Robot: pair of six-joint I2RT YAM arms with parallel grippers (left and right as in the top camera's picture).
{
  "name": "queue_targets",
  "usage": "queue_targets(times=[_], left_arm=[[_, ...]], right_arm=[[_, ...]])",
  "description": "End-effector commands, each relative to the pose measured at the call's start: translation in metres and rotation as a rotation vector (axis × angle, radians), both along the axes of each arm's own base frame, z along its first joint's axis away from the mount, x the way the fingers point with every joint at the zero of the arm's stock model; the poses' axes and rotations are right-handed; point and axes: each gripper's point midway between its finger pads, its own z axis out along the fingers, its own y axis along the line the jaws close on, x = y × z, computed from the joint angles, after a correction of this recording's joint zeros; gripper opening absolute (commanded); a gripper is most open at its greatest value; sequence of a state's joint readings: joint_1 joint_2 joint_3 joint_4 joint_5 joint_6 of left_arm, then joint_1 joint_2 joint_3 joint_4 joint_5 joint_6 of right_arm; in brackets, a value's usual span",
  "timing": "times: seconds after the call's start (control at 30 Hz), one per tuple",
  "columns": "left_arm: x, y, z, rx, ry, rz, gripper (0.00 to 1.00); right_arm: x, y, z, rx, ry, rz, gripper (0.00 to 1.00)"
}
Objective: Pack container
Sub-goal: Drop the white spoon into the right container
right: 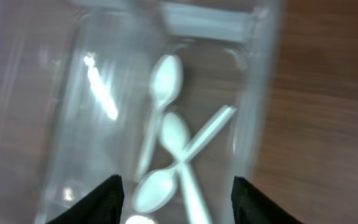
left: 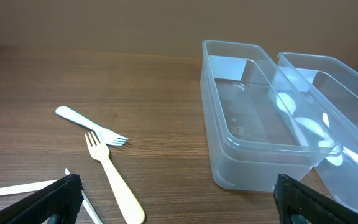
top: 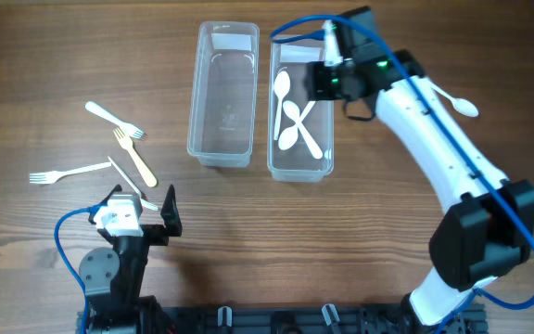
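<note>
Two clear plastic containers stand side by side at the back. The left container (top: 222, 93) (left: 253, 124) is empty. The right container (top: 301, 111) (right: 166, 106) holds three white spoons (top: 295, 116) (right: 166, 143). My right gripper (top: 327, 79) (right: 176, 199) is open and empty above the right container's far end. My left gripper (top: 146, 218) (left: 179, 205) is open and empty near the front left. White forks (top: 114, 116) (top: 68, 173) and a cream fork (top: 135, 158) (left: 114, 174) lie on the table left of the containers.
One white spoon (top: 457, 102) lies on the wooden table right of my right arm. A white knife (top: 128, 181) lies next to the cream fork, just ahead of my left gripper.
</note>
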State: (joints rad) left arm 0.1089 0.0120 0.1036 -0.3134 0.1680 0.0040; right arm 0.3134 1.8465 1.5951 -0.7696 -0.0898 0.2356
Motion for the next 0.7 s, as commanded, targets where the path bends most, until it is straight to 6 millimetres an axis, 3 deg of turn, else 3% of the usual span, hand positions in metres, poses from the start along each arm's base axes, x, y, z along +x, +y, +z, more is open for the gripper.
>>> queue_targets(times=[0.0, 0.13, 0.3, 0.5, 0.67], left_arm=[[0.000, -0.001, -0.001, 0.019, -0.005, -0.009, 1.00], [0.000, -0.001, -0.001, 0.019, -0.005, -0.009, 1.00], [0.000, -0.001, -0.001, 0.019, -0.005, -0.009, 1.00], [0.000, -0.001, -0.001, 0.019, -0.005, -0.009, 1.00], [0.000, -0.001, -0.001, 0.019, -0.005, -0.009, 1.00]], right_arm=[[0.008, -0.088, 0.021, -0.098, -0.040, -0.123, 0.51], [0.000, -0.160, 0.010, -0.204, 0.007, -0.104, 0.52], [-0.006, -0.212, -0.036, -0.295, 0.049, -0.038, 0.57], [0.011, -0.241, -0.093, -0.275, -0.014, -0.151, 0.57], [0.027, -0.239, -0.108, -0.259, -0.072, -0.137, 0.58]])
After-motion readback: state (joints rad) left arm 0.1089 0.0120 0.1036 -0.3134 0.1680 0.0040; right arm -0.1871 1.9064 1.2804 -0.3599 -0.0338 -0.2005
